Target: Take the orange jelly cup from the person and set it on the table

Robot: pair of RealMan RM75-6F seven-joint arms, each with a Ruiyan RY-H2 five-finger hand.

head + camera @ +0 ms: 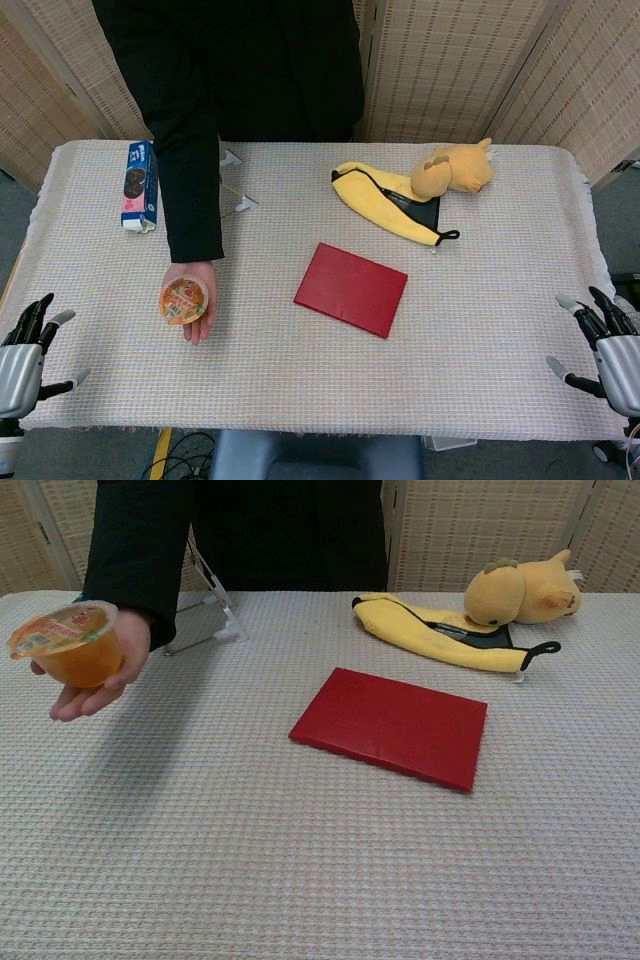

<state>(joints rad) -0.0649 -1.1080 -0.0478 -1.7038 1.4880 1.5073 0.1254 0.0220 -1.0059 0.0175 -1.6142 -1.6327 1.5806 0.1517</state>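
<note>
Orange jelly cup (184, 300): sealed, printed lid up, resting in the person's palm (190, 305) above the left part of the surface (300, 380), not touching it. Head view only: left hand (28, 350) and right hand (605, 345) at the near corners, fingers spread, holding nothing; blue snack box (140, 185) far left. Both views: red book (351, 289) at centre, yellow plush toy (430, 185) far right.

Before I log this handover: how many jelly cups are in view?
1: the orange jelly cup sits in the person's hand, held out above the table's left side. No others show.
</note>
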